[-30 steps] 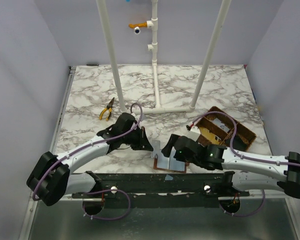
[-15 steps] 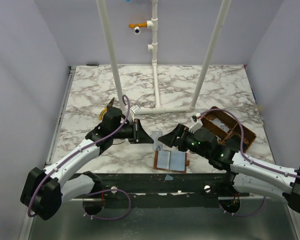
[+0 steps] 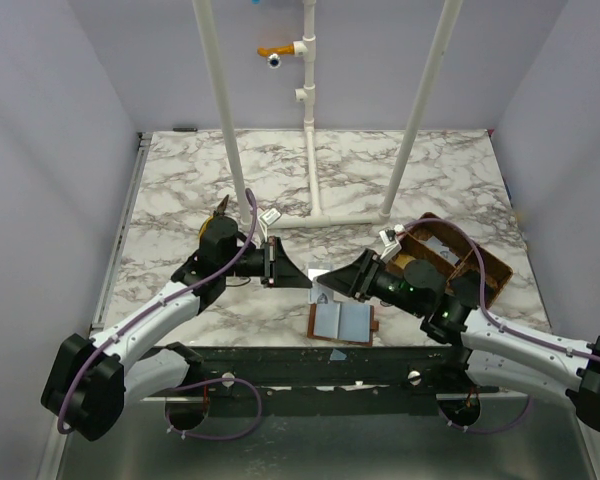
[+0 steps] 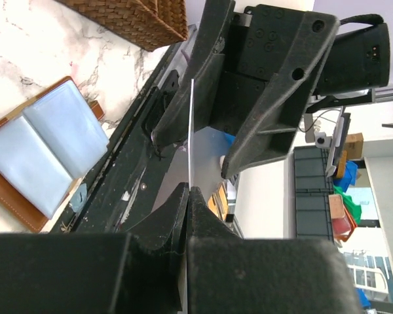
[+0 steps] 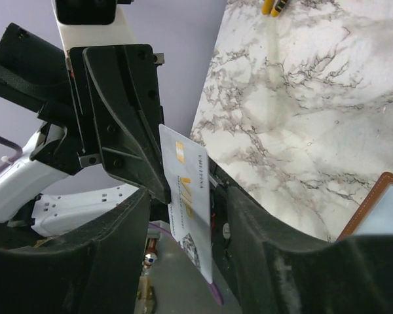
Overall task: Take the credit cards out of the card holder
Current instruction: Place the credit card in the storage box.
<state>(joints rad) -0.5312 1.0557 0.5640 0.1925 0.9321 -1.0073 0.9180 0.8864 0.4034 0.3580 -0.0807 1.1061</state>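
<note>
The card holder (image 3: 340, 322) lies open and flat near the table's front edge, its blue-grey pockets up; it also shows in the left wrist view (image 4: 46, 150). My left gripper (image 3: 302, 275) hovers above and left of it, shut on one edge of a pale grey-white credit card (image 5: 187, 190) with gold "VIP" print. In the left wrist view that card is a thin edge-on line (image 4: 191, 131). My right gripper (image 3: 330, 283) faces the left one, its jaws on either side of the card's free end with a gap on each side.
A brown woven divided basket (image 3: 450, 258) stands at the right, just behind the right arm. Yellow-handled pliers (image 3: 212, 222) lie behind the left arm. A white pipe frame (image 3: 310, 120) stands at the back middle.
The left gripper rose from beside the card holder with the card. The right gripper moved left to straddle the card, and its jaws have narrowed.
</note>
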